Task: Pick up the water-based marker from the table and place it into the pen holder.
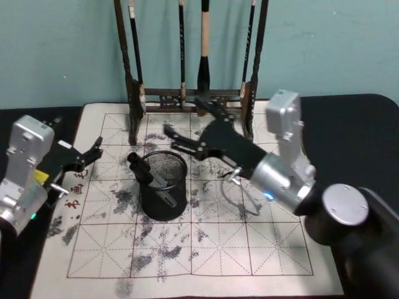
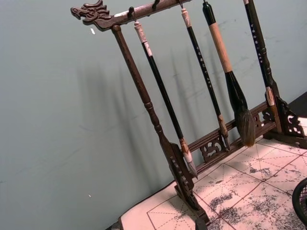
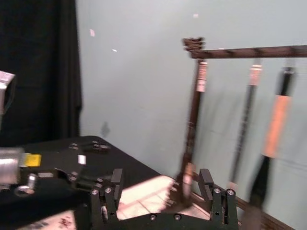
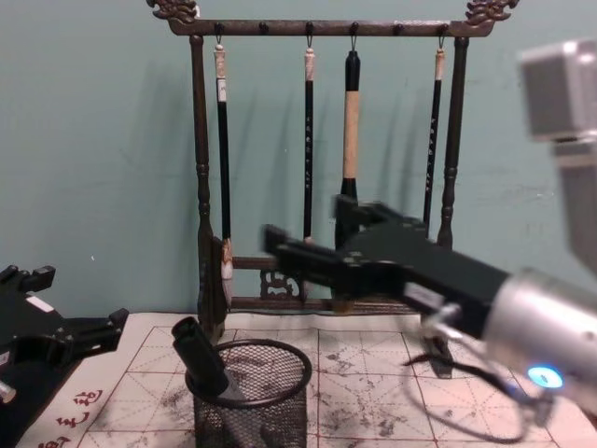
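Your head view looks down at the surface (image 1: 368, 124) from above, while the chest view sits low and faces the wall side-on. Both share the pen holder (image 1: 163, 185) and the brush rack (image 4: 322, 168). Each wrist view looks outward at that rack, the left one from close by.

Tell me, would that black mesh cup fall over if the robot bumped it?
Probably not easily. The pen holder stands upright on the flat calligraphy mat, and looks about as wide as tall. Being open wire mesh, it is likely light, so a push might slide it. The marker leaning against its rim could tilt it slightly.
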